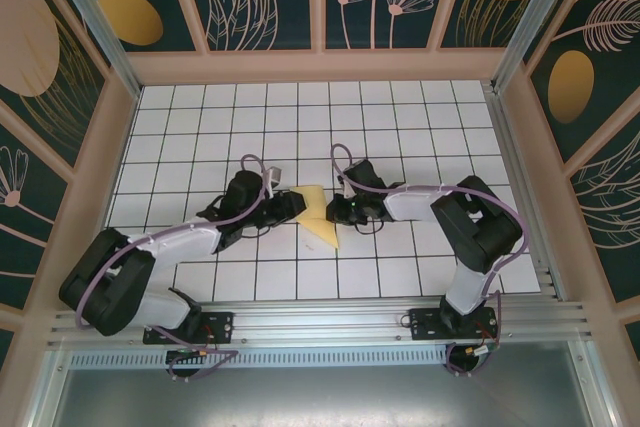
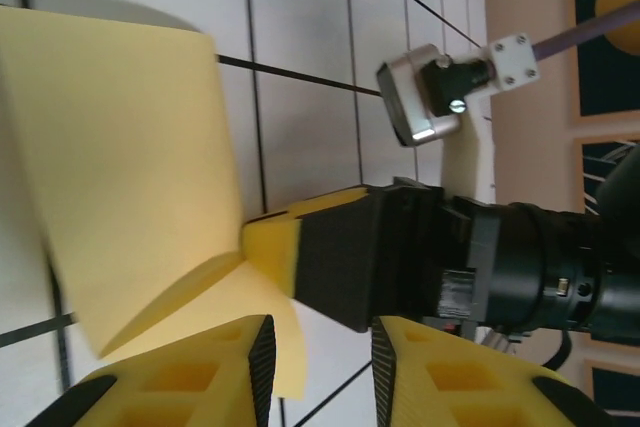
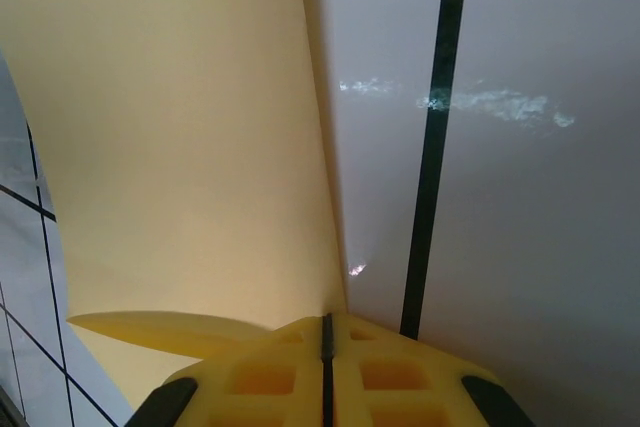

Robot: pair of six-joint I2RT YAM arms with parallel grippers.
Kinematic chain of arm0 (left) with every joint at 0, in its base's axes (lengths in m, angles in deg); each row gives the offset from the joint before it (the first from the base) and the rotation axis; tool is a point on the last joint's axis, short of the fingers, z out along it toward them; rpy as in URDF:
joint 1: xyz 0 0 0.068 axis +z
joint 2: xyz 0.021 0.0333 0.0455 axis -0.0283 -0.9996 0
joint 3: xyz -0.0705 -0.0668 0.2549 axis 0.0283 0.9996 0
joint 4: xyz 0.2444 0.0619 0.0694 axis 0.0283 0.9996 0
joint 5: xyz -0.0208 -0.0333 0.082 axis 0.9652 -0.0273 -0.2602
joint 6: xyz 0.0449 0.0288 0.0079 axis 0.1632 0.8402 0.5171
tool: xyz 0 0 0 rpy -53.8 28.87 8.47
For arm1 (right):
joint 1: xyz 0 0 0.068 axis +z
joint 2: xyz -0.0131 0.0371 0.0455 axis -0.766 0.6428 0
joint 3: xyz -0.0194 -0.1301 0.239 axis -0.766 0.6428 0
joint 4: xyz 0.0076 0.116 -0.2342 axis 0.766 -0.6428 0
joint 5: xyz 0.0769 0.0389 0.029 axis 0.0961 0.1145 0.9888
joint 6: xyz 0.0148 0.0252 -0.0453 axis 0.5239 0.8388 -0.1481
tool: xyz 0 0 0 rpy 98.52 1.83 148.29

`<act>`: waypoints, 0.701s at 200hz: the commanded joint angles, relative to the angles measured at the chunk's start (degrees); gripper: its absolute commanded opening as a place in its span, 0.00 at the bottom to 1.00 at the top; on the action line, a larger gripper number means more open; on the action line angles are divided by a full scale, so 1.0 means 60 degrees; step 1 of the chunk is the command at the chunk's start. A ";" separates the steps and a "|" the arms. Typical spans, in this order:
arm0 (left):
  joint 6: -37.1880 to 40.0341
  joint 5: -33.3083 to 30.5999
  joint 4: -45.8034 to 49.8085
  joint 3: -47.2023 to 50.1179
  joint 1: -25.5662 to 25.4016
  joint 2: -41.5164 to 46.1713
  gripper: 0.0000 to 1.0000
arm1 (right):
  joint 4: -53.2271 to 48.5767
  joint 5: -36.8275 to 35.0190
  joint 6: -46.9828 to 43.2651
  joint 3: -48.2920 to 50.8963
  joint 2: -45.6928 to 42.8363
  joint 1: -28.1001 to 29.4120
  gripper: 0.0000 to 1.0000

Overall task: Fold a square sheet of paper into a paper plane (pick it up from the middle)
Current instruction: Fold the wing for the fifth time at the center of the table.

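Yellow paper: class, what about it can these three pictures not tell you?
Top view: the left gripper and right gripper cover the side edges of the yellow paper; its creases are too small to count.
Left wrist view: the paper runs off the left frame edge; whether its lower corner touches the left gripper's open jaws is unclear.
Right wrist view: the frame's top edge cuts the paper; the right gripper's shut jaws hide its near end.
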 commanded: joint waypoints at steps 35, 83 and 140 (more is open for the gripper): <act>0.0225 0.0332 0.0758 -0.1558 -0.0392 -0.2166 0.23 | 0.0687 0.0564 0.0332 0.0389 -0.0498 -0.0060 0.13; 0.0480 -0.0393 0.1331 -0.1771 -0.0398 -0.3366 0.17 | 0.0339 0.0327 0.0320 0.0680 -0.1386 -0.0023 0.17; 0.0929 -0.0595 0.1829 -0.2081 -0.0399 -0.3694 0.17 | 0.0438 0.1083 0.0068 0.0861 -0.2032 0.0305 0.18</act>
